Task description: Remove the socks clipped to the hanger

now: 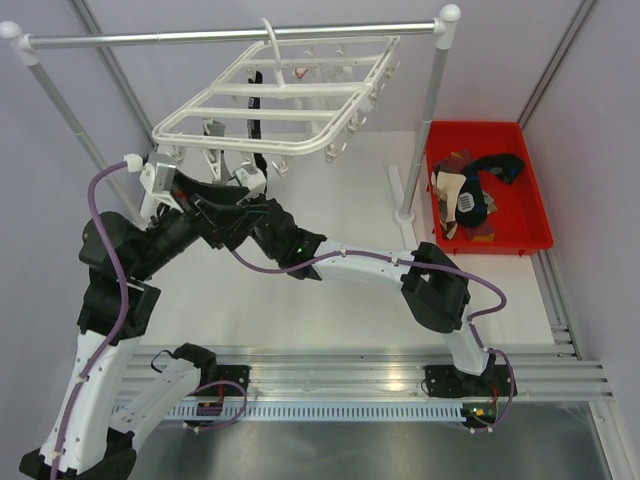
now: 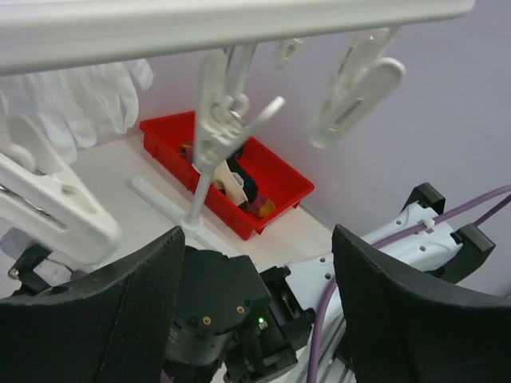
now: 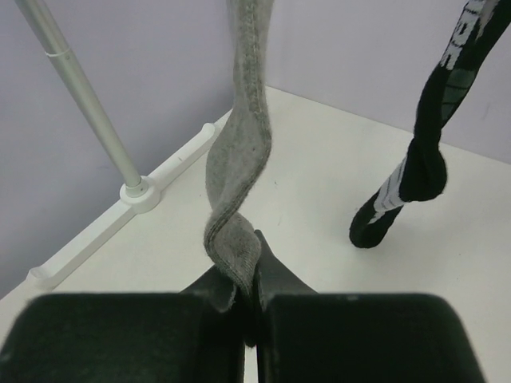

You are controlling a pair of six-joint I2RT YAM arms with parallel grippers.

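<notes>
White desk, lilac walls: right jaws pinch the grey sock by its lower end.
Sock runs straight up, 12 o'clock, to the hanger; left jaws spread, empty, beneath clips.

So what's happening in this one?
The right tool is shut on the lower end of a grey sock that hangs down under the hanger. The left tool is open under the clips, holding nothing. A black sock hangs nearby, and several socks lie in the red bin.
</notes>
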